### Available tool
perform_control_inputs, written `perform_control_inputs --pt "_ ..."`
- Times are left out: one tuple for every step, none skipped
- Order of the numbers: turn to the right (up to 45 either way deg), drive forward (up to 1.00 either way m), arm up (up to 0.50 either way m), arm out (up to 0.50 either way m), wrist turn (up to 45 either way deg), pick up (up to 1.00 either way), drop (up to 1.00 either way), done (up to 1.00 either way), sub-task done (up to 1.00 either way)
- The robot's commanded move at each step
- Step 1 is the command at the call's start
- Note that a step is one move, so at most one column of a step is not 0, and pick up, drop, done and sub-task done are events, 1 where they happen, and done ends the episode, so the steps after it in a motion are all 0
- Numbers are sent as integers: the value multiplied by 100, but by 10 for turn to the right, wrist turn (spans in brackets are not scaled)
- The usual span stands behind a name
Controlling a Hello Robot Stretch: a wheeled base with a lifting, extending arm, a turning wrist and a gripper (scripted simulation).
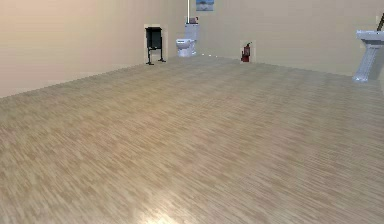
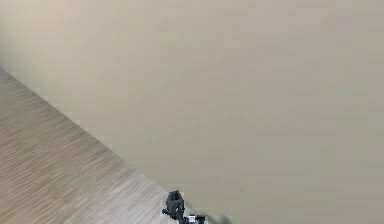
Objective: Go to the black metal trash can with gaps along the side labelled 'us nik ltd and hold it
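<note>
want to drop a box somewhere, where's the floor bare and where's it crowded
Bare: the whole wood-plank floor up to the beige walls, also the strip left of the gripper in the arm side view. Crowded: only the far wall, with a black boxy object on legs, a white toilet, a small red object and a white pedestal sink.

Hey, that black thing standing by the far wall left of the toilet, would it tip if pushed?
Probably tippy: the black object looks tall and narrow, standing on thin splayed feet. It likely feels stiff rather than floppy, given its straight edges. Weight is hard to judge from this far.
</note>
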Motion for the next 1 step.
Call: perform_control_inputs --pt "0 0 0 0 0 100 0 0 0"
